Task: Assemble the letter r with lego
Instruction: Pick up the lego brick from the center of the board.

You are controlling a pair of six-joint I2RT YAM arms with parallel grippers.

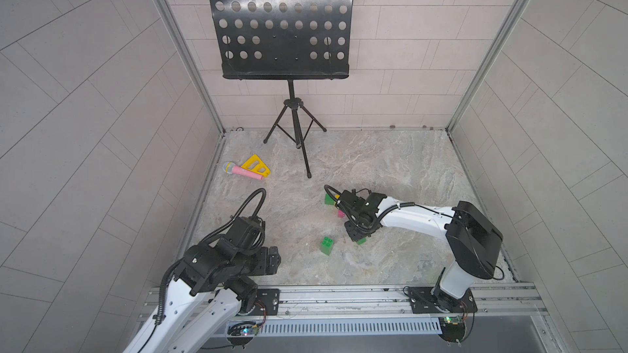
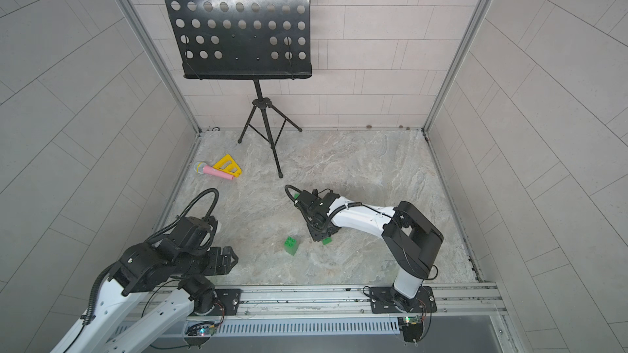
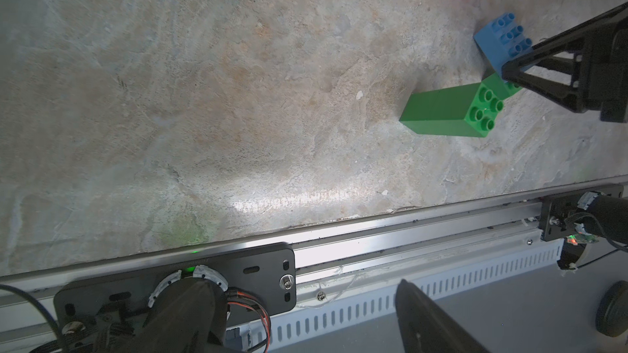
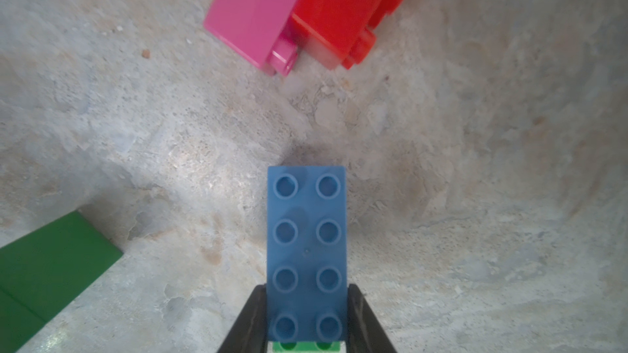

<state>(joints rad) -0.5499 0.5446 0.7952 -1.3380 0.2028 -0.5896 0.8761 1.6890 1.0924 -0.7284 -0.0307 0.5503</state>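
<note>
My right gripper (image 4: 307, 288) is shut on a long blue brick (image 4: 307, 232), one finger on each long side. The blue brick (image 3: 503, 42) lies on top of a green brick (image 3: 499, 84); its edge (image 1: 361, 241) peeks out under the gripper (image 1: 355, 232). To its left a tall green stack (image 1: 327, 245) stands upright on the floor. Beyond my gripper lie a pink brick (image 4: 251, 15) and a red brick (image 4: 343, 11), touching. Another green brick (image 1: 329, 199) and a yellow one (image 1: 336, 196) show behind the wrist. My left gripper (image 1: 272, 259) hangs open and empty near the front rail.
A black music stand (image 1: 295, 123) stands at the back on a tripod. A pink toy microphone (image 1: 243, 172) and a yellow triangular toy (image 1: 256, 164) lie at the far left. A metal rail (image 1: 339, 297) runs along the front edge.
</note>
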